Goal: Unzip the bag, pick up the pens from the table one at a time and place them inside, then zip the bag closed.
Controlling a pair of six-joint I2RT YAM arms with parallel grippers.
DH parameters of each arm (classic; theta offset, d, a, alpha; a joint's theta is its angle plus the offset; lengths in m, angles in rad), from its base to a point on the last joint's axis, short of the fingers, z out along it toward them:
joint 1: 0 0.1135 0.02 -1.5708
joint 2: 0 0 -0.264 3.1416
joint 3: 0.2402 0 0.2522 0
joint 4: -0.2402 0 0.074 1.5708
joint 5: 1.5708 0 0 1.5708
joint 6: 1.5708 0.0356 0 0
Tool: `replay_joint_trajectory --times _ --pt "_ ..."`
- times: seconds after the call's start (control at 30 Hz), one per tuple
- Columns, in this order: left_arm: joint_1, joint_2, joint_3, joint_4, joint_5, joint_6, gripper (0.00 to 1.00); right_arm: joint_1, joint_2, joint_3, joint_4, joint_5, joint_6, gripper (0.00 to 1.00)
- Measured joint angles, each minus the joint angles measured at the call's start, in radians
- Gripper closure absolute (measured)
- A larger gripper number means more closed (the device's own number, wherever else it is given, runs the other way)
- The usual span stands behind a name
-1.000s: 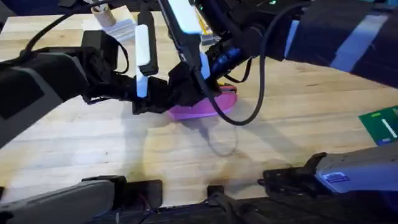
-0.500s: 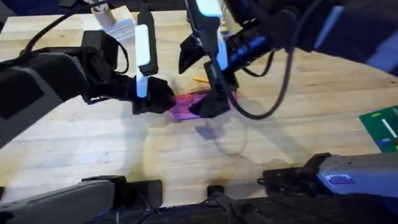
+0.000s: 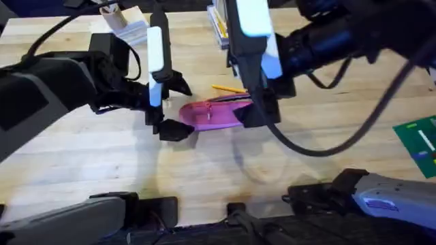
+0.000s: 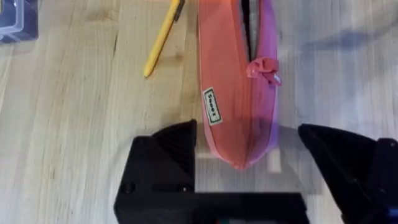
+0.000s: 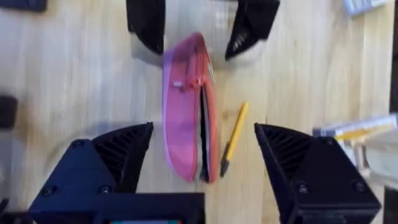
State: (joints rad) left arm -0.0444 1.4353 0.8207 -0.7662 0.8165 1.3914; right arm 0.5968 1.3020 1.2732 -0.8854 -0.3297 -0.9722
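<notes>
The pink bag lies flat on the wooden table, its zipper partly open with the pull near the left end. A yellow pen lies just behind it. My left gripper is open, one finger on each side of the bag's left end, not touching it. My right gripper hovers open over the bag's right end, straddling the bag and the pen. The left wrist view shows the pen beside the bag.
A white box and a stack of stationery stand at the table's back edge. A green board lies at the far right. Bare wood stretches in front of the bag.
My left gripper has opened and released the bag's left end. My right gripper has lifted off the bag and shifted right. The bag now lies flat, and the pen shows behind it.
</notes>
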Motion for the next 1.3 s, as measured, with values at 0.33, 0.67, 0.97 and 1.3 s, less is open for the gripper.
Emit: replay_joint_trajectory --times 0.33,0.67,0.97,1.3 --pt "0.0 -0.012 0.013 -0.007 0.0 0.001 0.008 0.0 -0.012 0.0 -0.03 0.092 0.0 0.029" --pt "0.008 -0.239 0.134 -0.203 -0.011 0.001 0.007 0.0 -0.01 0.0 -0.03 0.098 0.0 0.09" --pt "0.122 -0.391 0.136 -0.353 -0.028 0.001 0.008 0.0 0.06 0.0 -0.026 0.098 0.0 0.622" --pt "0.195 -0.435 0.136 -0.386 -0.028 0.001 0.007 0.0 0.154 0.0 -0.002 0.077 0.003 0.97"
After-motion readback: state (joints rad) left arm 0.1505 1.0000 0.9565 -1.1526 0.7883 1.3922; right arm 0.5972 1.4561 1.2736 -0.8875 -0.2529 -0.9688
